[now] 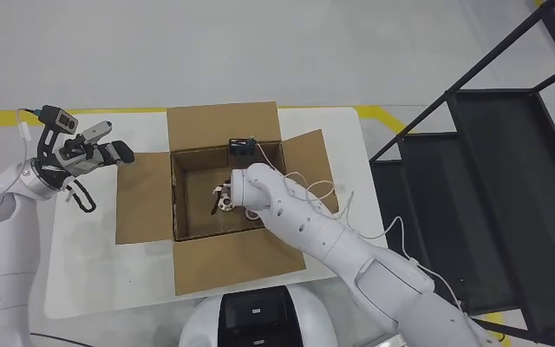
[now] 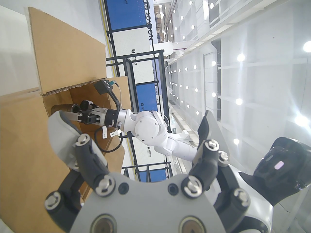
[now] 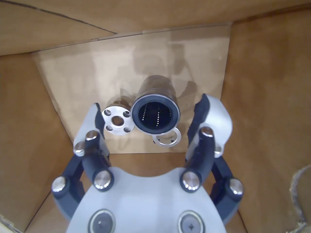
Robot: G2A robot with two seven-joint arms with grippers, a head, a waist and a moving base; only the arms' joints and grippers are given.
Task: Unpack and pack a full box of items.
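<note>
An open cardboard box (image 1: pixel 225 186) stands in the middle of the white table (image 1: pixel 87 260), its flaps folded outward. My right gripper (image 1: pixel 220 199) is down inside it, open. On the box floor lie a dark cylindrical bearing (image 3: pixel 155 109), a flanged metal disc (image 3: pixel 118 121) and a small metal ring (image 3: pixel 167 137). The bearing lies between the right gripper's (image 3: pixel 150 100) spread fingers, apart from both pads. My left gripper (image 1: pixel 110 143) is held up off the table left of the box, open and empty. From there the box (image 2: pixel 65 49) and the right gripper (image 2: pixel 75 115) inside it are seen.
Black metal stairs (image 1: pixel 486 173) stand right of the table. A yellow floor line (image 1: pixel 381 113) runs behind it. Bare table surface lies left of the box and along the front edge.
</note>
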